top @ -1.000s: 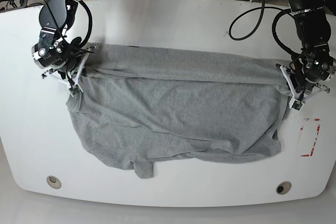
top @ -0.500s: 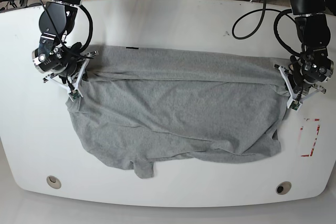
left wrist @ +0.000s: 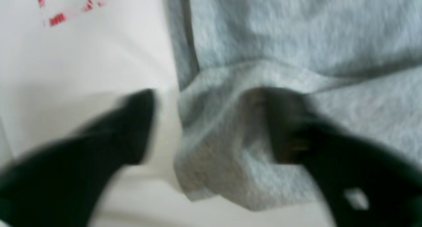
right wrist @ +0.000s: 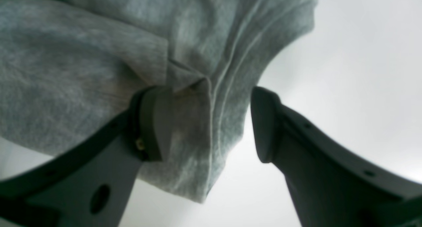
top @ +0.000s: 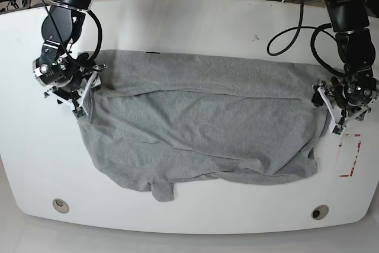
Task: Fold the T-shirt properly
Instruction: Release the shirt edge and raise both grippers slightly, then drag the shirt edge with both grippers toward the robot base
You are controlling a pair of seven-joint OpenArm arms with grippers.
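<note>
Now both sets of fingers are spread open at the T-shirt (top: 201,122): left gripper (left wrist: 211,128) and right gripper (right wrist: 211,125) straddle its corners on the table (top: 195,22).

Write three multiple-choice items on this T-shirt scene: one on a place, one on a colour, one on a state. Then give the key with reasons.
1. Where is the red-marked rectangle?
A. near the left gripper
B. near the right gripper
C. under the shirt's middle

2. What colour is the T-shirt?
A. navy
B. heather grey
C. white

3. How do the left gripper's jaws stand?
A. clamped on cloth
B. apart
C. hidden

Key:
1 A: the red-marked rectangle lies just below the left gripper, far from the right gripper.
2 B: the T-shirt is grey on the white table.
3 B: the left wrist view shows the jaws spread, with the cloth edge between them.
</note>
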